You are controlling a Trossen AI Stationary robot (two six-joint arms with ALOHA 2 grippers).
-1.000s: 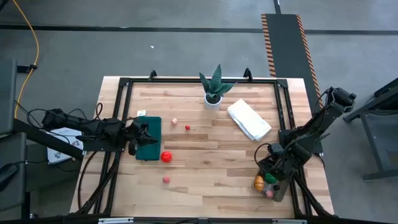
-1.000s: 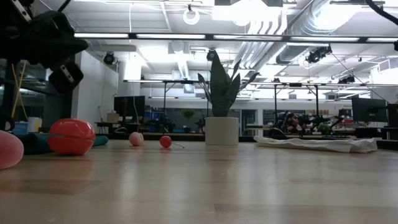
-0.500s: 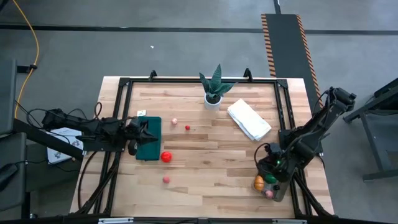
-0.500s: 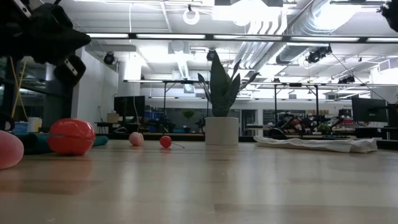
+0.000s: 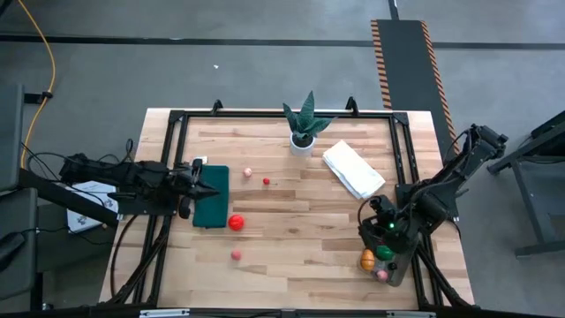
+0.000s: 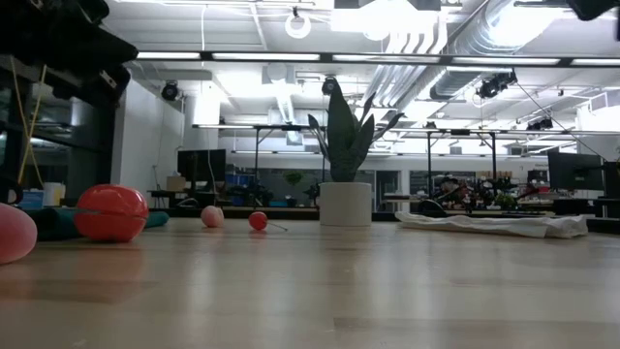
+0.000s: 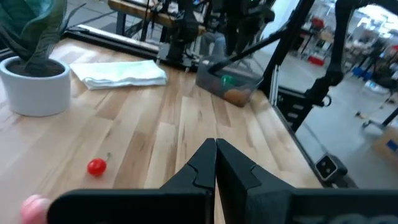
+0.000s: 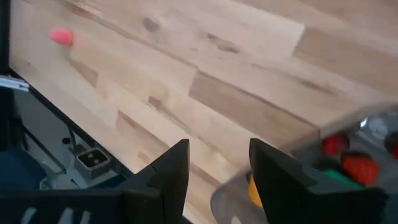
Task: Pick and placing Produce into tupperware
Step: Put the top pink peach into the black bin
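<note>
The wooden bench (image 5: 300, 221) carries a potted plant (image 5: 303, 124) near its far edge, a folded white cloth (image 5: 353, 170) beside the plant toward the right, and a dark green mat (image 5: 212, 199) on the left side.

The left gripper (image 5: 208, 184) is held high over the mat at the left edge of the bench, and its two fingers are pressed together with nothing between them, as the left wrist view shows (image 7: 215, 163).

The right gripper (image 5: 378, 215) hangs over the near right corner, just above the clear container (image 5: 397, 267) that sits at the bench edge. Its fingers stand apart with a gap and hold nothing; in the right wrist view bare wood shows between them (image 8: 219, 163).

Inside the container are an orange fruit (image 5: 367, 261), a green piece (image 5: 385, 252) and a pink piece (image 5: 381, 275); the right wrist view also shows red pieces (image 8: 357, 165) in it.

Four pieces of produce lie loose on the bench, well apart from the container. A large red tomato (image 5: 236, 223) lies just beside the near right corner of the mat. A pink ball (image 5: 237, 255) lies nearer the front edge. A small pale pink ball (image 5: 248, 172) and a small red berry (image 5: 266, 181) lie close together between the mat and the plant
</note>
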